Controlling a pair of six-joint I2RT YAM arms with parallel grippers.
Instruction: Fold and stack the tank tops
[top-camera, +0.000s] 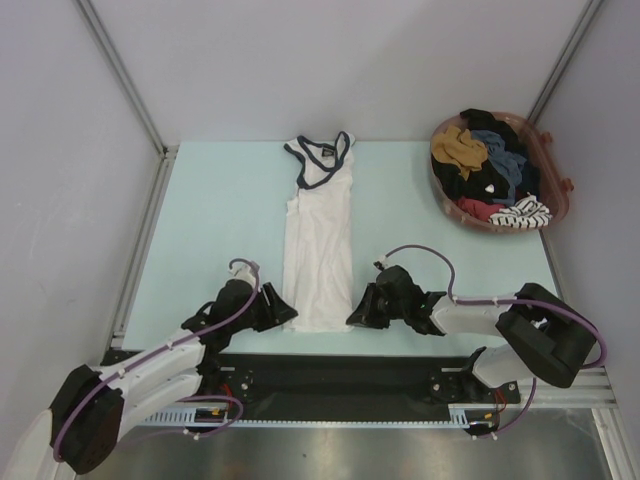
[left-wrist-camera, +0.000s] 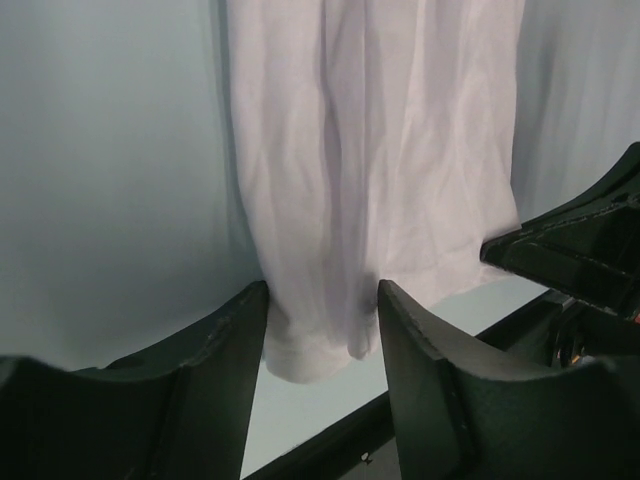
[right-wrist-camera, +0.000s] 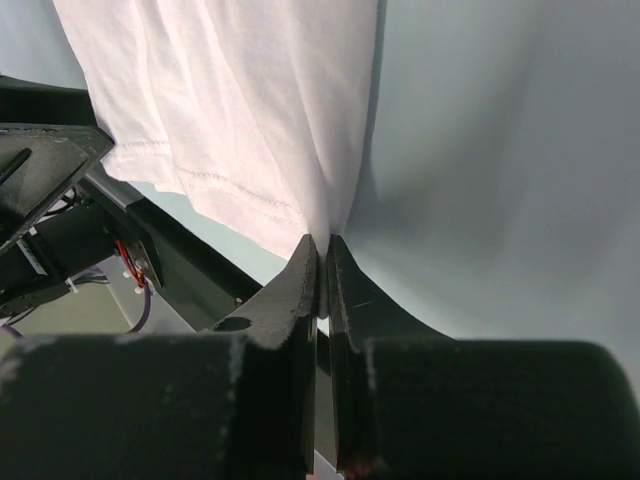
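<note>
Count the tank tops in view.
1 for certain: the white tank top lies flat mid-table. A grey-blue garment in the basket at far right could be another; too jumbled to tell.

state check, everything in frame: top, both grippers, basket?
white tank top: lying flat on the table, straps far, hem near.
left gripper: open, fingers either side of the hem's left corner.
right gripper: shut on the hem's right corner.
basket: upright, full of jumbled clothes.
</note>
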